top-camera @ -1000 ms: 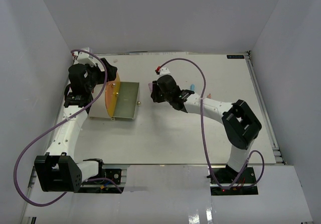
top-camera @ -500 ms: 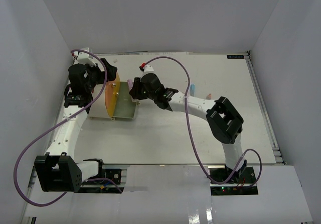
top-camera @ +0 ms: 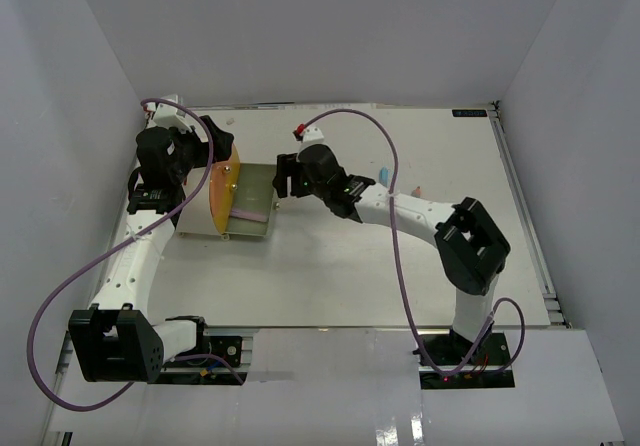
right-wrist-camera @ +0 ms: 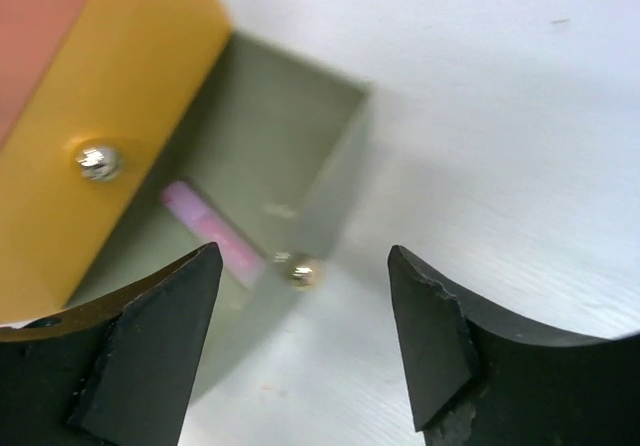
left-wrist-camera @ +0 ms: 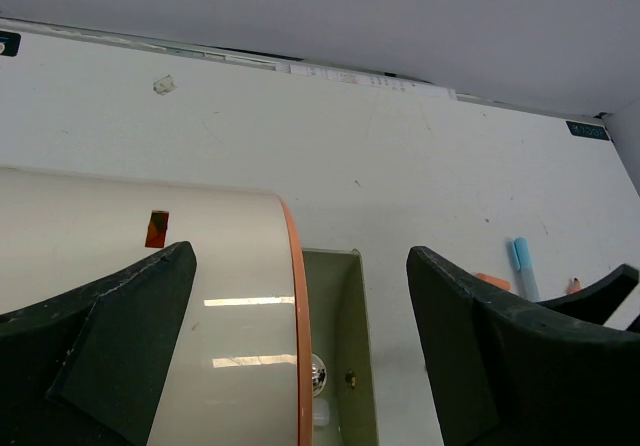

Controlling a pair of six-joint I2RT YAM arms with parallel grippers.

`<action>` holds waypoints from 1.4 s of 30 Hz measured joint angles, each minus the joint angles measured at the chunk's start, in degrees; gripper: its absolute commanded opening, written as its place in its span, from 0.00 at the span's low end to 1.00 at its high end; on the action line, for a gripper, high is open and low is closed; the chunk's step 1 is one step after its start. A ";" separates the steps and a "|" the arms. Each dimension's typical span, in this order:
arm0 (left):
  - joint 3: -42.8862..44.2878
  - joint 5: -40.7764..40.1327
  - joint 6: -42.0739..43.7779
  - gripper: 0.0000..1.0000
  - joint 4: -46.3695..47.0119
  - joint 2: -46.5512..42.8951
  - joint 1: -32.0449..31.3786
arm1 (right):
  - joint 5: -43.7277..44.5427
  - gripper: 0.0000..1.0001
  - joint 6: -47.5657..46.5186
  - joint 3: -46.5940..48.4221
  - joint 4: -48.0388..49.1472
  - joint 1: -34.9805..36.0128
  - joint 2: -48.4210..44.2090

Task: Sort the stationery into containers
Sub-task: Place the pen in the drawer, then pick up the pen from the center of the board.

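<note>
A pink marker (top-camera: 250,209) (right-wrist-camera: 208,228) lies loose inside the open drawer (top-camera: 262,178) (right-wrist-camera: 290,136), which is pulled out of the cream drum (left-wrist-camera: 140,286) with its orange face (top-camera: 222,194) (right-wrist-camera: 110,106). My right gripper (top-camera: 284,180) (right-wrist-camera: 303,253) hovers open over the drawer's outer end and its brass knob (right-wrist-camera: 303,269), holding nothing. My left gripper (top-camera: 200,158) (left-wrist-camera: 300,356) stands wide open above the drum. A light blue marker (top-camera: 383,175) (left-wrist-camera: 522,266) and an orange one (top-camera: 418,190) (left-wrist-camera: 490,281) lie on the table to the right.
White walls close in the table (top-camera: 400,276) on the left, back and right. A second knob (right-wrist-camera: 97,161) sits on the orange face. The right arm's purple cable (top-camera: 395,246) loops above the table's middle.
My right gripper carried the pink marker left to the drawer, opened and drew back slightly right; the marker now lies in the drawer. The left arm has not moved.
</note>
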 measured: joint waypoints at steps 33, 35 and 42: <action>-0.02 0.72 -0.39 0.98 0.20 0.04 0.04 | 4.42 0.40 -5.51 -9.46 -12.17 -30.23 4.17; -0.02 0.79 -0.39 0.98 0.20 0.07 0.04 | 3.69 0.28 -5.33 -9.46 -12.15 -30.45 4.20; -0.02 0.90 -0.57 0.98 0.24 0.07 0.04 | 3.43 0.10 -5.31 -12.15 -10.40 -30.56 2.36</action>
